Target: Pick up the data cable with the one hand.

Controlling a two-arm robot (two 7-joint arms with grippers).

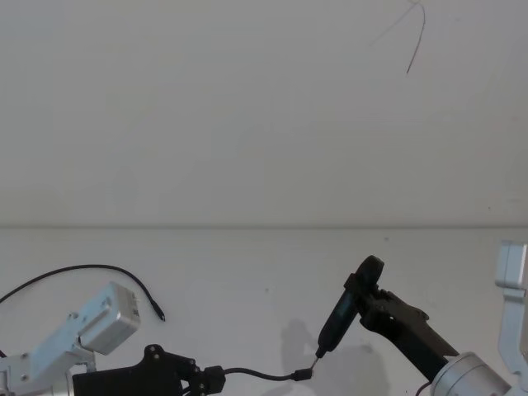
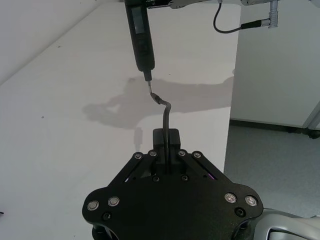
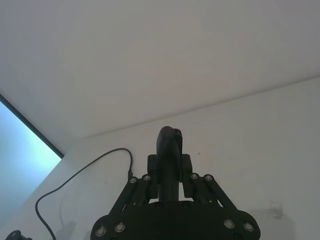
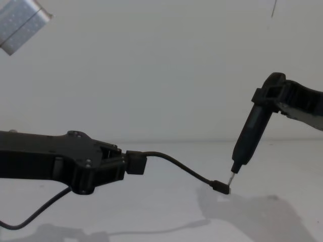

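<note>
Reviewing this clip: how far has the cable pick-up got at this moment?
Done: the left pincer is shut on the data cable, gripping the cord behind the plug at one end, off the white table. In hand: the cable's free plug meets the tip of the pen-like tool held by the right pincer. Left: the trailing cable behind the left arm looks to lie on the table.

I see the left gripper (image 4: pixel 132 165) reaching rightward, low, fingers clamped. Right gripper (image 4: pixel 272 96) raised opposite, angled down toward it, fingers clamped too.
</note>
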